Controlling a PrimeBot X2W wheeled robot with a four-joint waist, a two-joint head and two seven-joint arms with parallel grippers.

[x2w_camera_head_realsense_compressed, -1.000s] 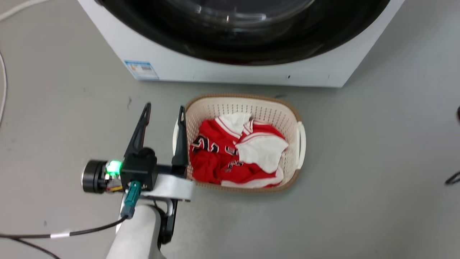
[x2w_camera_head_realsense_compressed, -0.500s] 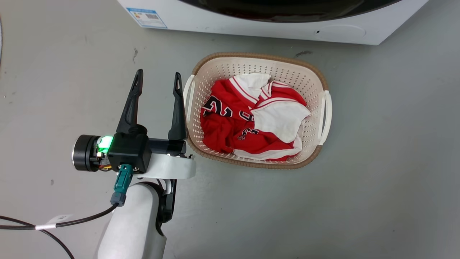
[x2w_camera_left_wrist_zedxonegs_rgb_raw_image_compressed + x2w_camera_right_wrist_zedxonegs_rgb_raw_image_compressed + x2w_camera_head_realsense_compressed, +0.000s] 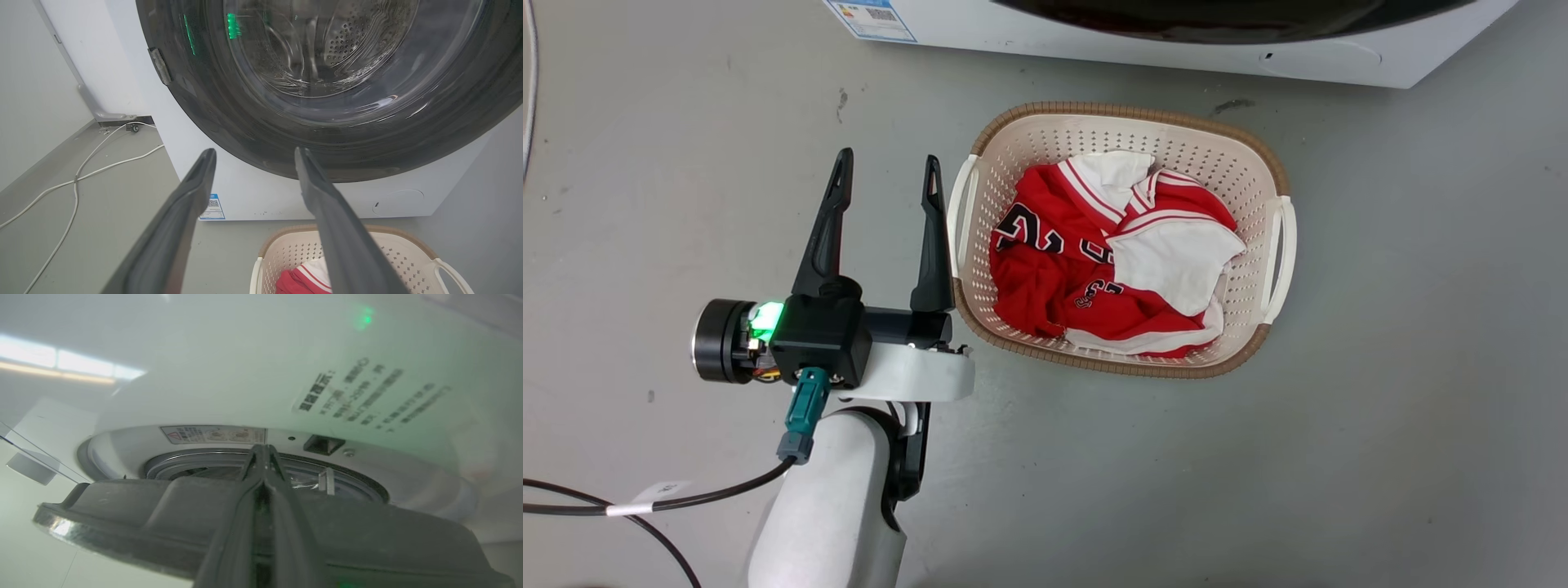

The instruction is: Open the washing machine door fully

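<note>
The white washing machine (image 3: 1143, 49) runs along the top of the head view, with the bottom arc of the black washing machine door (image 3: 1233, 20) on it. My left gripper (image 3: 886, 167) hangs open over the floor, just left of the basket. In the left wrist view it (image 3: 255, 151) points at the door (image 3: 327, 61), well short of it and holding nothing. In the right wrist view my right gripper (image 3: 263, 448) is shut, its fingers lying over the door's dark edge (image 3: 143, 506). The door stands a little off the machine front (image 3: 245, 375), and the drum mouth (image 3: 204, 467) shows through the gap.
A perforated white laundry basket (image 3: 980, 147) holding red and white clothing (image 3: 1054, 278) sits on the grey floor right before the machine. White cables (image 3: 81, 171) trail over the floor to the machine's left, near a wall (image 3: 32, 81).
The head camera has tilted down, so the machine and basket have slid up the picture and the door glass has left it. The left gripper keeps its place beside the basket.
</note>
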